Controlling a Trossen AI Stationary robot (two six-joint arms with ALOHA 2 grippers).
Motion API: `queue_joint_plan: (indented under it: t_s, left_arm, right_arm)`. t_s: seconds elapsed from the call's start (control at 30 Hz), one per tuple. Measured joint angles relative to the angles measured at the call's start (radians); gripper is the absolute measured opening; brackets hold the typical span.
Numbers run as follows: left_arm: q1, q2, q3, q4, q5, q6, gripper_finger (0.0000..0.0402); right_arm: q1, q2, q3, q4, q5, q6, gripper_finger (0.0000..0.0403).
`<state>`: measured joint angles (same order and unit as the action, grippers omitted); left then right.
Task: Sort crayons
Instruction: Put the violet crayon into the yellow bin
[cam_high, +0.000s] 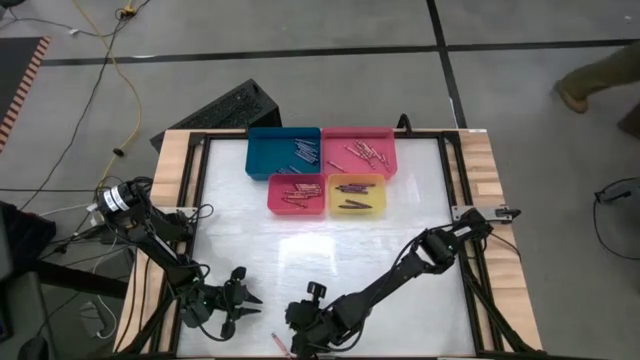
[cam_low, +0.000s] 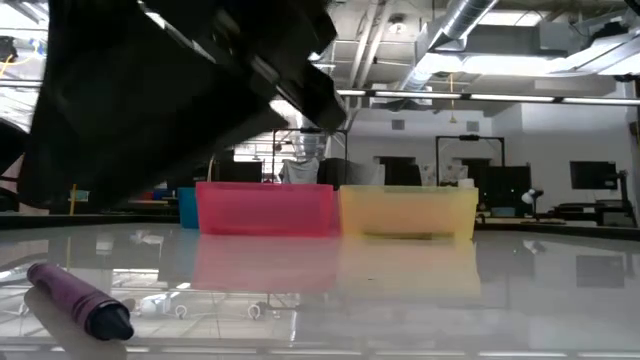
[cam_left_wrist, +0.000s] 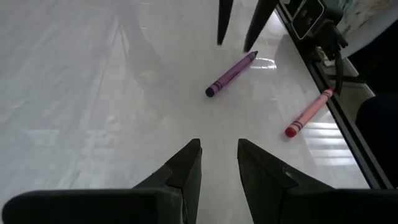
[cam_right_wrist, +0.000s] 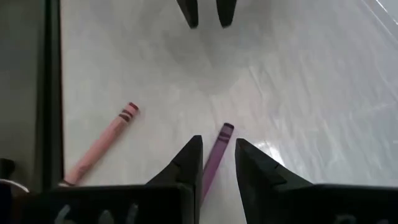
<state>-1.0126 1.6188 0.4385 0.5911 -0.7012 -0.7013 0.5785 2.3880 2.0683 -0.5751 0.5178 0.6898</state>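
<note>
Two crayons (cam_right_wrist: 214, 155) (cam_right_wrist: 102, 149) lie between the right pincer (cam_right_wrist: 217, 163) and left pincer (cam_left_wrist: 217, 163).

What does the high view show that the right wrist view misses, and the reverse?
Only the high view: the four trays with sorted crayons, and both whole arms. Only the right wrist view: the purple crayon lying between the right gripper's open fingers, not yet gripped. Both: the pink crayon near the table's edge and the left gripper, open and empty.

Lab: exposed ducts (cam_low: 470, 20), monitors (cam_low: 592, 175)
</note>
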Motion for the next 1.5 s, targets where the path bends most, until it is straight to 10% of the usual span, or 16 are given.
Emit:
queue_joint_plan:
  t_s: [0.83, 1.5]
  left_arm:
    - [0.0, 0.0, 0.0, -0.006, -0.005, -0.001, 0.0094]
    - [0.0, 0.0, 0.0, -0.009, -0.02, -0.002, 0.0094]
  right_arm:
    - [0.011, 0.08, -0.022, 0.022, -0.024, 0.122, 0.0087]
    - [0.01, 0.083, -0.024, -0.033, -0.017, 0.148, 0.0004]
